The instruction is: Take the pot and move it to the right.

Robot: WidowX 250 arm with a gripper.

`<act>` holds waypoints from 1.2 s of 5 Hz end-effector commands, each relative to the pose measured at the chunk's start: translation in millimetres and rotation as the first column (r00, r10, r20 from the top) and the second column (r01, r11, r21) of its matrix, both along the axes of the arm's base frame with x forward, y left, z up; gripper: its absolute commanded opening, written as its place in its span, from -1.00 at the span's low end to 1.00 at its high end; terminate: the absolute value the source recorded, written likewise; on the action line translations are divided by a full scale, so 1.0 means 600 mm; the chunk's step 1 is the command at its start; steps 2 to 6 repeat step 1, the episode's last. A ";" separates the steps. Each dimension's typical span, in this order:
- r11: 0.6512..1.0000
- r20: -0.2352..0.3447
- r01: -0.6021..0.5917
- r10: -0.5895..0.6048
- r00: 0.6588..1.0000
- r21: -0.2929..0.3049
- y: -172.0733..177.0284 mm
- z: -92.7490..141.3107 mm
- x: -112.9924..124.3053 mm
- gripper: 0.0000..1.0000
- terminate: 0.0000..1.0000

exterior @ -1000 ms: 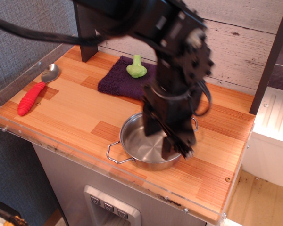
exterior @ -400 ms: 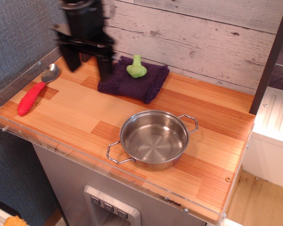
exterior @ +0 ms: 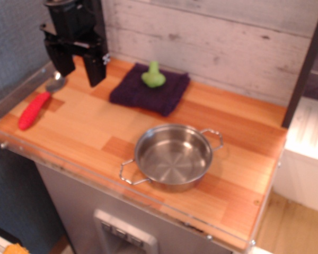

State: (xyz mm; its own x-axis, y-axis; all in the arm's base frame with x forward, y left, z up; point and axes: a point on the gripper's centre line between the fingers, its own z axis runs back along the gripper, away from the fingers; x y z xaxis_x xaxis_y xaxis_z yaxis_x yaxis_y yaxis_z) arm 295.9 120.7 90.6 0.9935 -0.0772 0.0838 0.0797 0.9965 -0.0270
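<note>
Steel pot (exterior: 173, 157) sits near the front edge of the table (exterior: 85, 124), toward the right side, nothing in it afaict, just bare shiny bottom. My tool (exterior: 77, 62) was down inside it a sec ago, gripping the rim by the look of it; now it's way over at the back-left corner, fingers spread wide, holding nothing. Pot hasn't budged since I let go, so imo the move-right job looks done, or close. Other stuff: purple cloth (exterior: 143, 94) by the back edge w/ a green veg thing (exterior: 153, 76) on top, red-handled spoon (exterior: 37, 105) along the left edge.
</note>
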 end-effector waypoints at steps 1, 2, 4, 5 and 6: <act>1.000 0.034 0.002 -0.002 0.999 0.018 0.013 0.016 -0.018 1.00 1.00; 1.000 0.034 0.002 -0.002 0.999 0.018 0.013 0.016 -0.018 1.00 1.00; 1.000 0.034 0.002 -0.002 0.999 0.018 0.013 0.016 -0.018 1.00 1.00; 1.000 0.034 0.002 -0.002 0.999 0.018 0.013 0.016 -0.018 1.00 1.00; 1.000 0.034 0.002 -0.002 0.999 0.018 0.013 0.016 -0.018 1.00 1.00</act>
